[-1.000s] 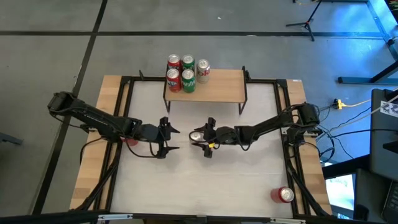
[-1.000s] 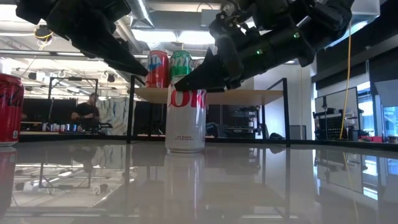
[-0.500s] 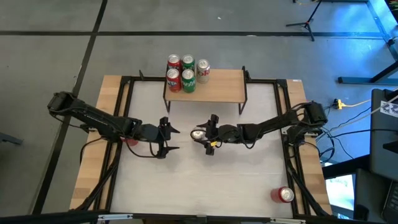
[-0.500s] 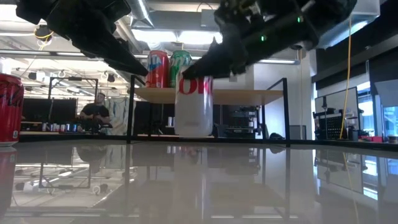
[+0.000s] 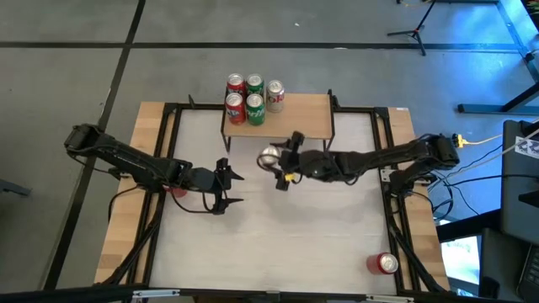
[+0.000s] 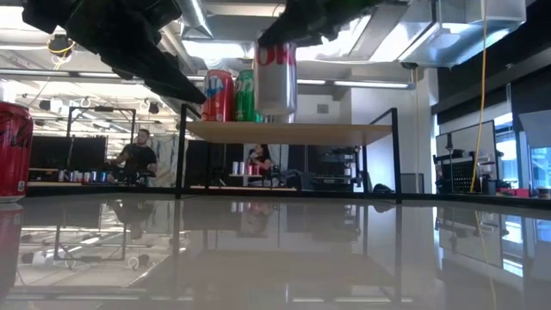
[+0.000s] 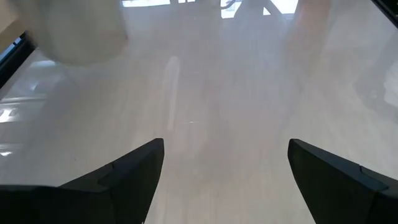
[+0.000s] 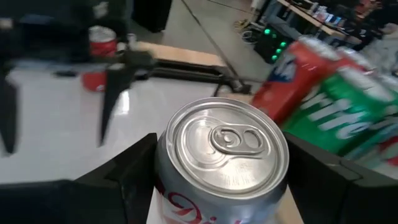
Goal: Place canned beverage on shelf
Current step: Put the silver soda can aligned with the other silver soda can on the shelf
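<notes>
- The right gripper (image 5: 275, 160) is clamped around a silver can (image 5: 268, 156) (upright, lid up), held in the air off the table (image 5: 253, 252).
- The can hangs just at 6 o'clock of the shelf (image 5: 295, 118), near its front edge.
- The left gripper (image 5: 226, 187) waits at 8 o'clock of the can, fingers spread.

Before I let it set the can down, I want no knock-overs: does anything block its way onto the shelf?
The right hand holds the silver can above shelf height. Five cans crowd the shelf's left end; the bare board beside them looks unobstructed.
</notes>
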`<state>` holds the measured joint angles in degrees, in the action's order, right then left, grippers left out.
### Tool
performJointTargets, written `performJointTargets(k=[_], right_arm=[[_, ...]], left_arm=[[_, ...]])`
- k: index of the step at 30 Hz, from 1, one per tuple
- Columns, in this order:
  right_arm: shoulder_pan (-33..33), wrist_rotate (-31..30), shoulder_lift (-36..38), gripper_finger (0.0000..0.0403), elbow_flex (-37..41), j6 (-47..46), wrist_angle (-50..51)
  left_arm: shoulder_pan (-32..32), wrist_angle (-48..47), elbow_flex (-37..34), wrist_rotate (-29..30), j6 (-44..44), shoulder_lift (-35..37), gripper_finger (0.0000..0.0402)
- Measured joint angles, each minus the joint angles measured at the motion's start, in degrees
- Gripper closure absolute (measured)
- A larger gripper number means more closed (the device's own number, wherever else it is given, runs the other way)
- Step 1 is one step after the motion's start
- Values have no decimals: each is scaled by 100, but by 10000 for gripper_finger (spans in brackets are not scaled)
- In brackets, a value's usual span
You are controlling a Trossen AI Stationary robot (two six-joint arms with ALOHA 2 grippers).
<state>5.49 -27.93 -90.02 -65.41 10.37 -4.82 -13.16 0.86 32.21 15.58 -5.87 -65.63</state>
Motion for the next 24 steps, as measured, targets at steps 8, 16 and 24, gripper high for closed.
performJointTargets(k=[8, 16, 24], right_arm=[[-612, 72, 0, 117, -440, 169, 220], [-1282, 1107, 295, 117, -435, 37, 521], [-2022, 1808, 386, 117, -444, -247, 544]], left_arm=[[0, -4, 0, 1, -8, 0, 69], [-122, -126, 0, -18, -153, 0, 69], [-175, -81, 0, -1, -153, 0, 69]])
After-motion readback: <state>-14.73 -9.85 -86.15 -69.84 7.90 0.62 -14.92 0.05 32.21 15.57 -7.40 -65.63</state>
